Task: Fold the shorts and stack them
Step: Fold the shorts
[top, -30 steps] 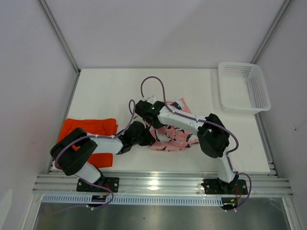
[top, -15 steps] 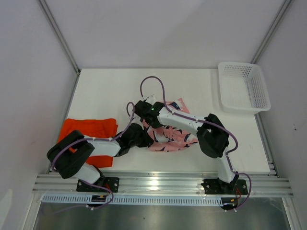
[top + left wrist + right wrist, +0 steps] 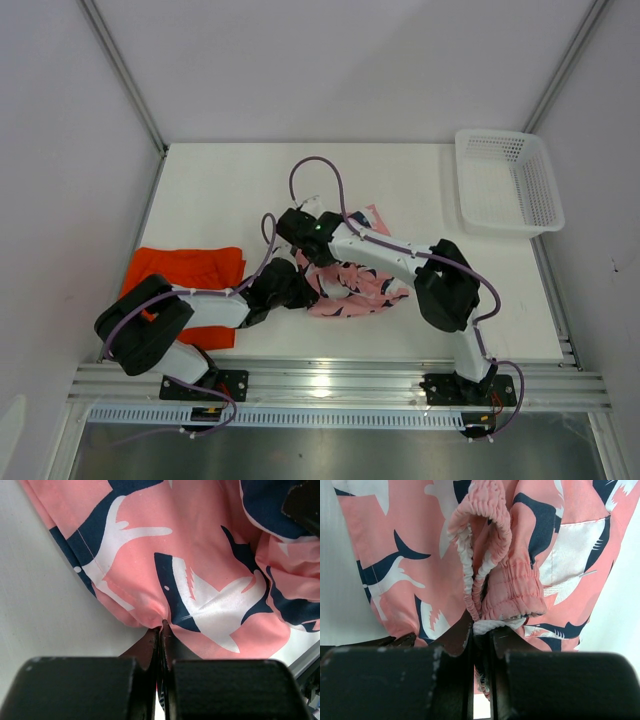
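Roughly half the job looks done. The orange shorts [image 3: 185, 270] lie flat as a neat rectangle on the bench [image 3: 230, 190], well off to the left of the left claw [image 3: 162, 625]; the left arm covers their near corner, so I cannot tell how many layers they hold, but they read as already folded and set aside.

The pink shorts [image 3: 360, 285] are the pair in hand, and they are not yet folded; they sit bunched and rumpled between and just ahead of the two claws, near the middle of the bench. The left claw's fingers are pressed together on a pucker of the pink cloth at its edge, just where a shark print meets the hem; the fabric spreads away from the tips across the bench. The right claw [image 3: 481, 627] is clamped on the gathered elastic waistband, which loops up and away from its tips, with the white inner band caught right at the pinch.

With both claws gripping opposite parts of the same pair, the step looks like spreading or drawing it out ahead of a fold. Left to do, by my judgement: flatten the pink pair, fold it, and carry it over onto the orange one to make the stack. The white basket [image 3: 508, 185] stands well away to the right of the right claw, with nothing visible inside.
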